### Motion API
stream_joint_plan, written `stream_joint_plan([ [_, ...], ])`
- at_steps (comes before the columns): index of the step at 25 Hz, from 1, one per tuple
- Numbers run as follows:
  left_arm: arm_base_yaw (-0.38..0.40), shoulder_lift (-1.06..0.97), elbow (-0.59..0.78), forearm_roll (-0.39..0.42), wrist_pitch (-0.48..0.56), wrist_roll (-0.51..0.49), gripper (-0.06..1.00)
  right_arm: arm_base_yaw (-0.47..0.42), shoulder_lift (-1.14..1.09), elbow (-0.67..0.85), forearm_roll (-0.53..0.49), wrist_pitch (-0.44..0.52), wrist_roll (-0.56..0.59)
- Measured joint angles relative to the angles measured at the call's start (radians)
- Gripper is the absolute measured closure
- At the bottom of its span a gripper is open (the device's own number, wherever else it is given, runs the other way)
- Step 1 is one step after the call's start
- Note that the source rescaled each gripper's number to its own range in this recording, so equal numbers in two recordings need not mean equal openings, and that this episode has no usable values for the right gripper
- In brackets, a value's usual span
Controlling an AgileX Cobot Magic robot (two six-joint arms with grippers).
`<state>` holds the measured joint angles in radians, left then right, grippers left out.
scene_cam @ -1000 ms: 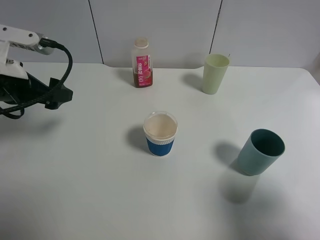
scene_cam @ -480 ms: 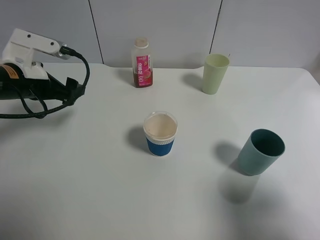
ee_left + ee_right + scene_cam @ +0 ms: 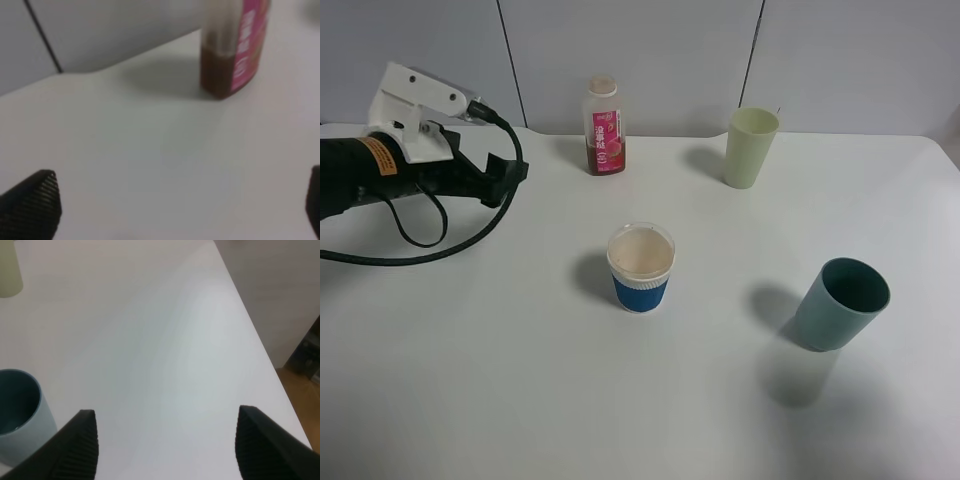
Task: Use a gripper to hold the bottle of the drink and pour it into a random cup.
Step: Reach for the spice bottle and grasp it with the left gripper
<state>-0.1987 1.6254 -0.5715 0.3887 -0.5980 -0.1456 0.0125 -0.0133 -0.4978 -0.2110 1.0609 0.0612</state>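
Note:
The bottle of the drink [image 3: 604, 127] stands upright at the back of the table, with a pink label and brown liquid. My left gripper [image 3: 510, 172] hovers to its left, a short gap away, pointing toward it. In the left wrist view the bottle [image 3: 235, 55] is ahead, and the left gripper [image 3: 180, 210] is open with nothing between its fingers. The cup [image 3: 641, 267] with the blue sleeve stands mid-table, empty. My right gripper [image 3: 167, 450] is open over bare table and does not show in the exterior high view.
A tall pale green cup [image 3: 750, 148] stands at the back right. A teal cup [image 3: 842, 304] sits on the right, and it also shows beside the right gripper [image 3: 17, 415]. The table's right edge [image 3: 260, 345] drops off nearby.
My left arm has swung in from the left edge toward the bottle, staying open. The bottle and the cups have not moved.

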Motion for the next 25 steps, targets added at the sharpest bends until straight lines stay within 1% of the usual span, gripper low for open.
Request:
stream_joint_plan([
  [5, 0.0, 0.06, -0.001, 0.078, -0.138, -0.016, -0.06, 0.0, 0.0, 0.0, 0.0, 0.0, 0.0],
  [7, 0.0, 0.082, -0.009, 0.113, -0.161, -0.022, -0.06, 0.0, 0.0, 0.0, 0.0, 0.0, 0.0],
  [10, 0.0, 0.119, -0.044, 0.187, -0.17, -0.057, -0.06, 0.0, 0.0, 0.0, 0.0, 0.0, 0.0],
  [13, 0.0, 0.164, -0.095, 0.243, -0.18, -0.104, -0.06, 0.0, 0.0, 0.0, 0.0, 0.0, 0.0],
  [15, 0.0, 0.19, -0.126, 0.256, -0.18, -0.127, -0.06, 0.0, 0.0, 0.0, 0.0, 0.0, 0.0],
  [21, 0.0, 0.267, -0.209, 0.271, -0.178, -0.137, -0.06, 0.0, 0.0, 0.0, 0.0, 0.0, 0.0],
  [25, 0.0, 0.311, -0.271, 0.293, -0.135, -0.137, -0.06, 0.0, 0.0, 0.0, 0.0, 0.0, 0.0],
])
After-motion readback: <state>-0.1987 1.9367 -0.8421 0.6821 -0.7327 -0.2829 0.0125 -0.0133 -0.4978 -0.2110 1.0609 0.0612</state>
